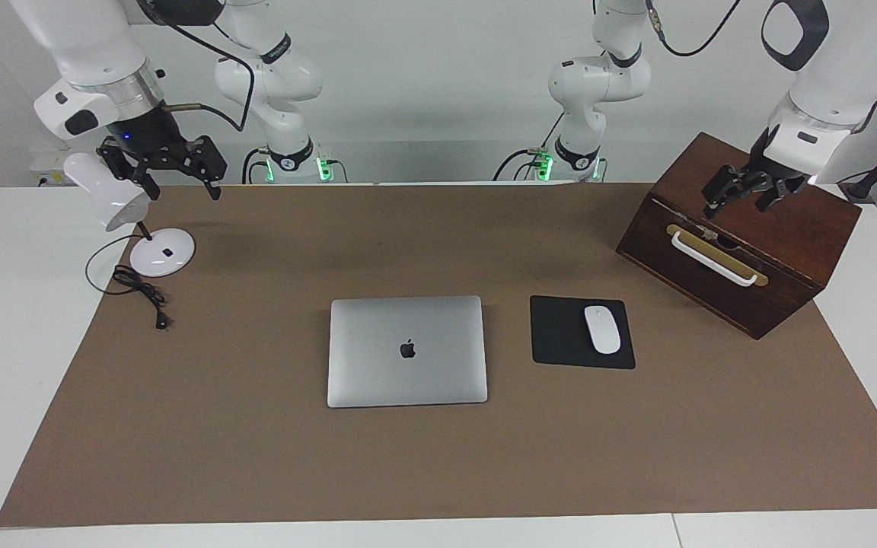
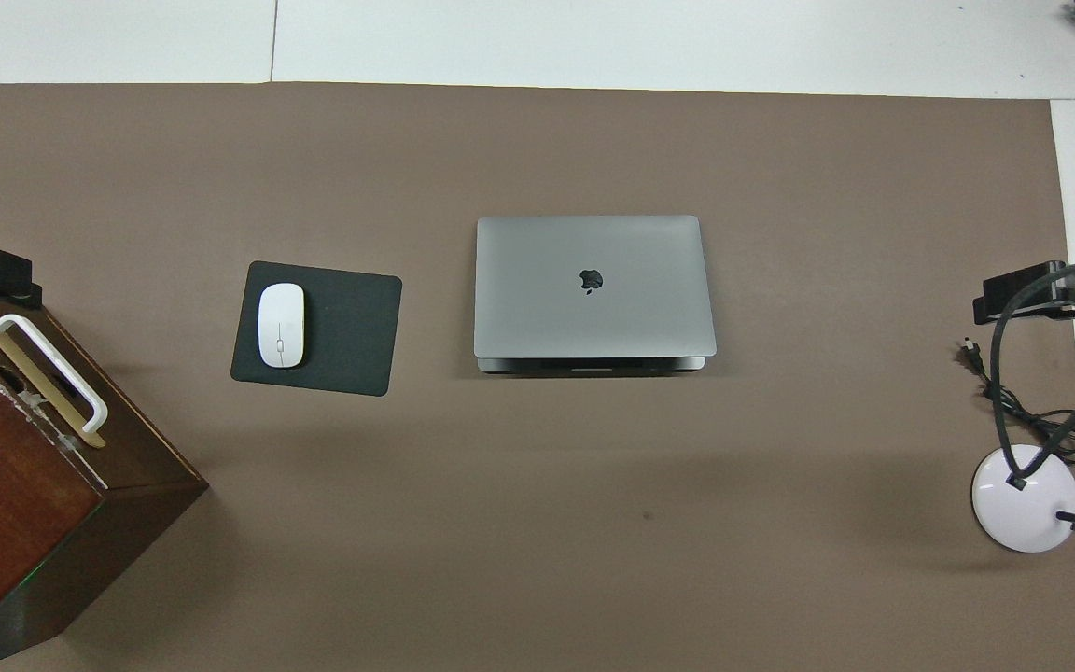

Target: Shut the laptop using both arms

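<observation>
Already the thin silver-grey metal laptop (image 1: 406,351) lies lid-down mid-surface, beside the black mouse pad (image 1: 580,332). The right gripper (image 1: 176,169) hangs over the white desk lamp (image 1: 134,228), the left gripper (image 1: 743,192) over the dark wooden box (image 1: 743,232), both with fingers apart. Best to keep both arms clear. Only the overhead view shows a thin gap under the lid's edge nearer the robots.
</observation>
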Controlling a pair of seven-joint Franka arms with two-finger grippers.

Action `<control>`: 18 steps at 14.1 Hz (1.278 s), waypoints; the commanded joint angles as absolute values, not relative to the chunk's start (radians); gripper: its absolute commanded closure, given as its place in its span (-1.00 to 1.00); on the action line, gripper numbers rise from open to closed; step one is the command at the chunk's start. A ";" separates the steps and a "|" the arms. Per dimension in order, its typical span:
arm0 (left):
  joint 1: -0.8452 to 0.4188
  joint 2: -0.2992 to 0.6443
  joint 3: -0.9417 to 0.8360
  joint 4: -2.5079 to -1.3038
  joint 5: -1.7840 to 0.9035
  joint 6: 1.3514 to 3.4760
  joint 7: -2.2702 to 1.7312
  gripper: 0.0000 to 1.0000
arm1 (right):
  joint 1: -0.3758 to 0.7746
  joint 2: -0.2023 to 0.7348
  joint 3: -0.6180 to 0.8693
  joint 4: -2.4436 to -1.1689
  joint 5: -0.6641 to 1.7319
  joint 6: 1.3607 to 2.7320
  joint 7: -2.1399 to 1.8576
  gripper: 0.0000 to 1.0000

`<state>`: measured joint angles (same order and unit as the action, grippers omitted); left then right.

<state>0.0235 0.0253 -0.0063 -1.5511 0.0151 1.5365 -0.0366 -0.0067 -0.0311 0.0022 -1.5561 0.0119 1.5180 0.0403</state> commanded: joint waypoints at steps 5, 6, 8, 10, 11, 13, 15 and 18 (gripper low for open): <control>0.021 0.000 -0.044 -1.565 0.029 1.549 -0.002 -1.00 | -0.015 -0.055 0.000 -1.583 0.000 1.534 0.017 -1.00; 0.021 0.000 -0.046 -1.565 0.031 1.549 -0.002 -1.00 | -0.015 -0.055 0.000 -1.583 0.000 1.534 0.018 -1.00; 0.021 0.002 -0.051 -1.566 0.031 1.554 -0.003 -1.00 | -0.015 -0.055 0.000 -1.583 0.000 1.534 0.018 -1.00; 0.023 0.000 -0.051 -1.566 0.029 1.554 -0.002 -1.00 | -0.017 -0.055 0.000 -1.583 0.000 1.534 0.018 -1.00; 0.021 0.000 -0.051 -1.566 0.029 1.554 -0.002 -1.00 | -0.017 -0.055 0.000 -1.583 0.000 1.534 0.017 -1.00; 0.023 0.000 -0.051 -1.566 0.029 1.554 -0.002 -1.00 | -0.017 -0.055 0.000 -1.583 0.000 1.534 0.017 -1.00; 0.023 0.000 -0.051 -1.566 0.028 1.552 -0.002 -1.00 | -0.017 -0.055 0.000 -1.583 0.000 1.534 0.017 -1.00; 0.023 0.000 -0.051 -1.566 0.028 1.552 0.000 -1.00 | -0.017 -0.055 0.000 -1.583 0.000 1.534 0.017 -1.00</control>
